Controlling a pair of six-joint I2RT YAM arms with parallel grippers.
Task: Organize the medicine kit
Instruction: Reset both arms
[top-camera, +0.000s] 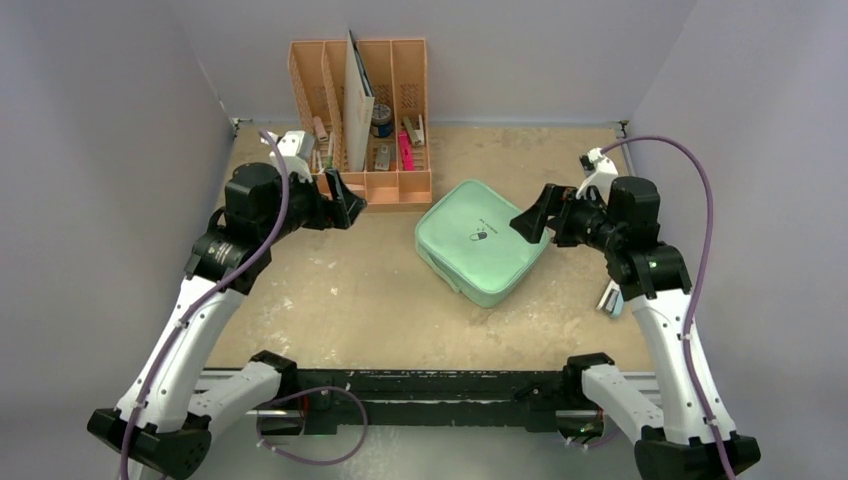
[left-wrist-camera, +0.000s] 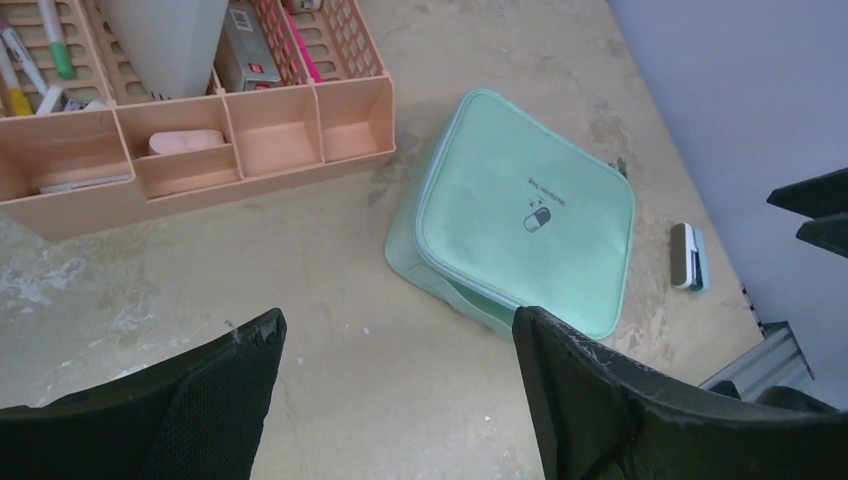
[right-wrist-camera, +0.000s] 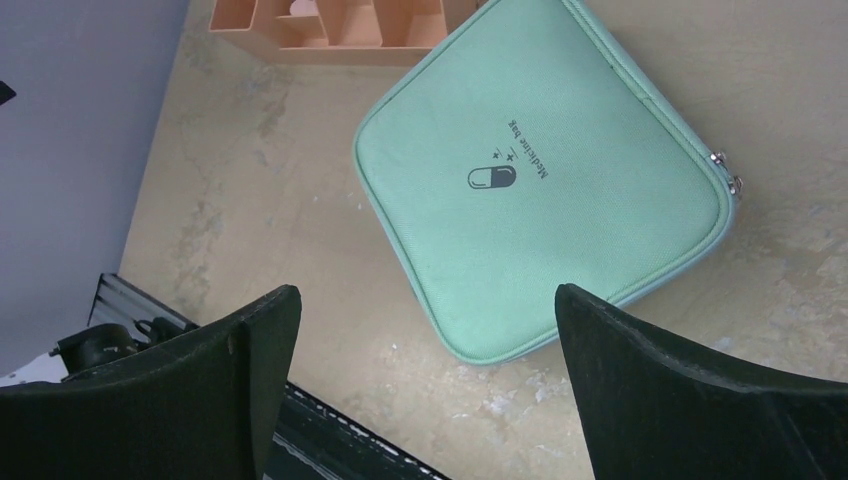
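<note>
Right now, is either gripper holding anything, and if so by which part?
Nothing is held. The left gripper and the right gripper both stand open and empty. The medicine kit lies free, and neither gripper touches it.

White-shelled arms (top-camera: 190, 330) with black joints (top-camera: 250, 195), looping purple cables (top-camera: 709, 215), matte black gripper fingers (left-wrist-camera: 220, 400).

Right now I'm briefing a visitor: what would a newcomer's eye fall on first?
The mint-green medicine kit, lid down, lies on the table, right of middle. Behind it to the left stands a peach-orange organizer holding pens. Two open hands flank them: the left hand by the organizer, the right hand near the kit's right corner.
</note>
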